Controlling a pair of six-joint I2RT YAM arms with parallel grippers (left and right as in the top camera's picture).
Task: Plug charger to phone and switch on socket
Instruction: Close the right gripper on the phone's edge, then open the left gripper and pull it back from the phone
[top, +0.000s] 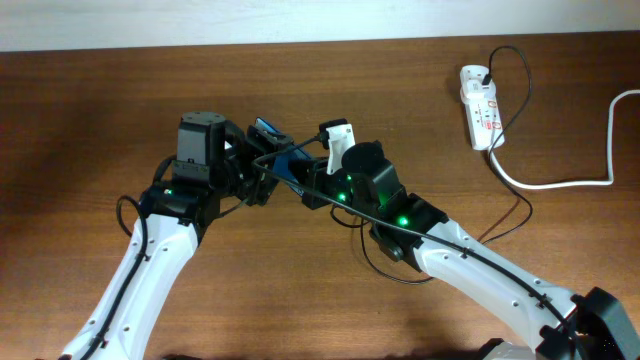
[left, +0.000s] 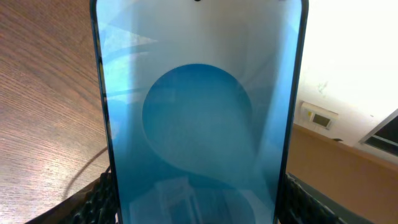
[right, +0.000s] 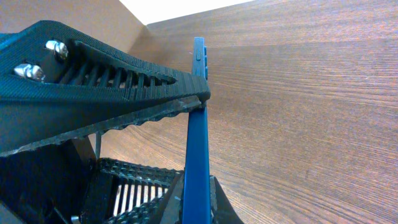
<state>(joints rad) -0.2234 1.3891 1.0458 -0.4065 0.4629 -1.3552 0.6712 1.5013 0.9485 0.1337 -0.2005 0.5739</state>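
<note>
At the middle of the wooden table (top: 120, 90), the two arms meet with the phone (left: 199, 112) lifted off the surface between them. The left gripper (top: 262, 172) clasps it across its width, fingers wide on the two long edges and the blue screen facing that wrist camera. The right gripper (right: 200, 98) is closed, its fingertips pinching the phone by its front and back faces, seen edge-on from that wrist. The connector tip is not pinched between them, since the phone is at the tips. The charger (top: 527, 80) runs as a thin black cable from the socket (top: 480, 110) at the far right of the table, where its plug end appears seated, down and under the right arm. The socket's thick white cord (top: 570, 183) leaves toward the right edge. The main risk is a sideways push. The closed tips grip the phone's two flat faces, and the left gripper holds it only by friction on its rims, so pressure there could twist it or slide it out of the left gripper. The camera hole sits at the far end of the screen, so the charging port probably faces the left gripper's palm, where a connector may be hard to line up. A taut cable could also drag the light socket across the table.
</note>
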